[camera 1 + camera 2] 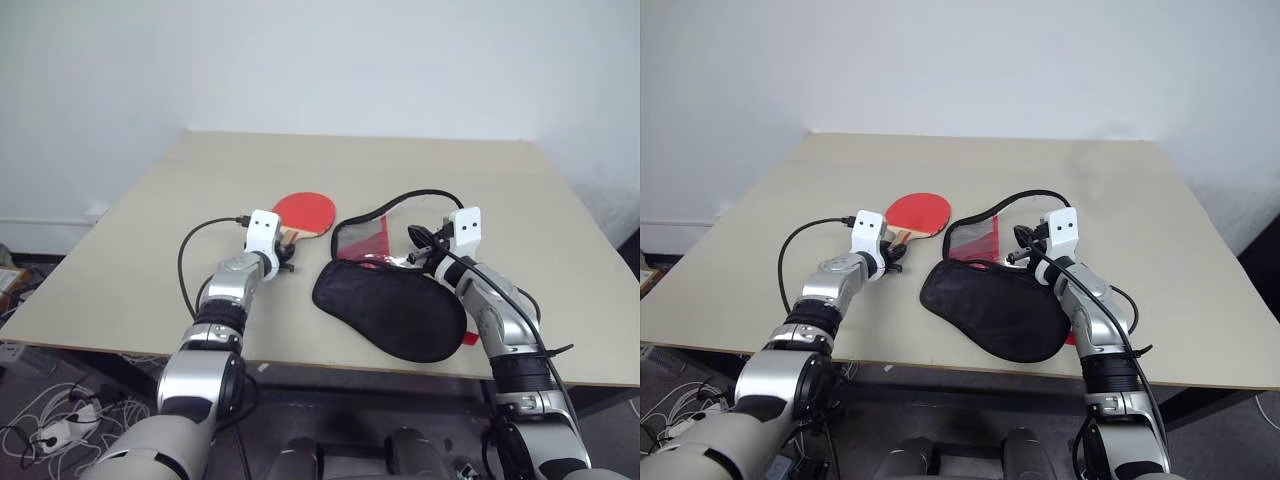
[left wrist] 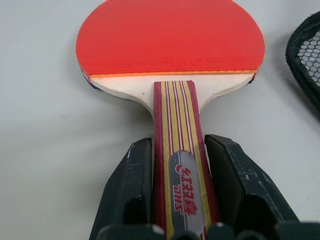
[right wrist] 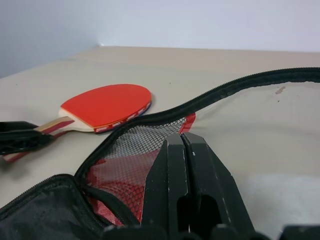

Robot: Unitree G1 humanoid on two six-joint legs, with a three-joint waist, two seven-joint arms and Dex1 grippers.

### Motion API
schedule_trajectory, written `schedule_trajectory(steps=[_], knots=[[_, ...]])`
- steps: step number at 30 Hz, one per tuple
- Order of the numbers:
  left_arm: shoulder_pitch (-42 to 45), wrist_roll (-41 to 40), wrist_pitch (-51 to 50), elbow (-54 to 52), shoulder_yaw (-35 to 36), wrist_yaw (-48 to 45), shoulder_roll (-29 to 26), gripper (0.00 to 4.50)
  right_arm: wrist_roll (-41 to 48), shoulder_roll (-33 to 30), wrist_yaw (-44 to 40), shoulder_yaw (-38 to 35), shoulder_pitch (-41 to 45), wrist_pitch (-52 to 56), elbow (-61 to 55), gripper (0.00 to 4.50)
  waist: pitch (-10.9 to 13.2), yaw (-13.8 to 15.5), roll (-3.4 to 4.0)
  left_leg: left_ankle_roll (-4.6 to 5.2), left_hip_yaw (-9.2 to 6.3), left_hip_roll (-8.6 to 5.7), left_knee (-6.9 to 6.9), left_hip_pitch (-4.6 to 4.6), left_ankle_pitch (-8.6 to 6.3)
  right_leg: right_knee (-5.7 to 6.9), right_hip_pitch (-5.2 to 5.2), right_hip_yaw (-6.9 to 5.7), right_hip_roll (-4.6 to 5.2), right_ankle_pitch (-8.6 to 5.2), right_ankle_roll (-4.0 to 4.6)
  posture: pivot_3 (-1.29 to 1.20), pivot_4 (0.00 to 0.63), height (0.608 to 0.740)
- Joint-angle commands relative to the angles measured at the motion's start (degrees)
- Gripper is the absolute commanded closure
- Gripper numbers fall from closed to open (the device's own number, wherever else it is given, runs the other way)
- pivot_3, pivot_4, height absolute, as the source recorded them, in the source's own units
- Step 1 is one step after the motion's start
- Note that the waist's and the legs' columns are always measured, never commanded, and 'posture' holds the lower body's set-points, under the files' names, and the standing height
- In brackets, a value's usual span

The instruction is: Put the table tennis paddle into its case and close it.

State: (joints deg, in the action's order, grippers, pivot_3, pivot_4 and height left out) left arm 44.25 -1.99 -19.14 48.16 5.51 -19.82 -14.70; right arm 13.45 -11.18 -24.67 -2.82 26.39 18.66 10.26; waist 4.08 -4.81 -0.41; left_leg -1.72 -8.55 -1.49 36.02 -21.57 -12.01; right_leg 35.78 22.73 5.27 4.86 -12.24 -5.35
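the paddle (image 2: 170,45) is being held by its handle in the left gripper (image 2: 180,195); the two black fingers are partly closed, pressing on either side of the striped wood. the red face is lying on or just above the table (image 1: 150,220), pointing away from the robot, to the left of the case (image 1: 395,305) and apart from it. the case is lying flat near the table's front edge, its upper flap being held raised so that the mesh panel and red lining are showing. the right gripper (image 3: 182,145) is fully closed; its fingers are seen against the flap's mesh, seemingly pinching it, though the exact hold cannot be told. the step in hand is judged to be the pick-up and carry of the paddle. the next move is calling for the paddle to be drawn back toward the robot and a little left, then let go, while the flap is being kept up; zipping is not yet begun.
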Motion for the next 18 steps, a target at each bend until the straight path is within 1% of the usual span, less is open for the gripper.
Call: schedule_trajectory(steps=[1, 13, 18], knots=[[-2.2, -1.9, -4.8, -12.1, 1.2, 0.6, -1.5, 3.21, 0.5, -0.2, -0.2, -0.2, 1.2, -0.6, -2.4, 4.50, 0.0, 0.0, 0.00, 0.00, 0.00, 0.00, 0.00, 0.01, 0.00, 0.00, 0.00, 0.00, 0.00, 0.00, 0.00, 0.00, 0.000, 0.740], [-17.6, -5.1, -22.6, -40.9, 1.1, 1.3, -2.5, 3.21, 0.7, -0.4, -0.7, 0.1, 0.7, -0.1, -2.9, 4.50, 0.0, -0.3, 0.01, -0.01, 0.01, 0.01, 0.00, 0.05, 0.00, 0.01, -0.04, 0.00, 0.00, 0.01, 0.02, 0.00, 0.000, 0.740], [-21.3, -5.0, -26.4, -44.8, 0.1, 2.9, -1.6, 3.21, 0.6, -0.1, -0.9, 0.4, 1.0, -0.1, -2.4, 4.50, 0.0, -0.4, 0.01, -0.01, 0.01, 0.02, 0.02, 0.10, 0.00, 0.02, -0.08, 0.00, 0.00, 0.01, 0.03, 0.00, 0.000, 0.740]])
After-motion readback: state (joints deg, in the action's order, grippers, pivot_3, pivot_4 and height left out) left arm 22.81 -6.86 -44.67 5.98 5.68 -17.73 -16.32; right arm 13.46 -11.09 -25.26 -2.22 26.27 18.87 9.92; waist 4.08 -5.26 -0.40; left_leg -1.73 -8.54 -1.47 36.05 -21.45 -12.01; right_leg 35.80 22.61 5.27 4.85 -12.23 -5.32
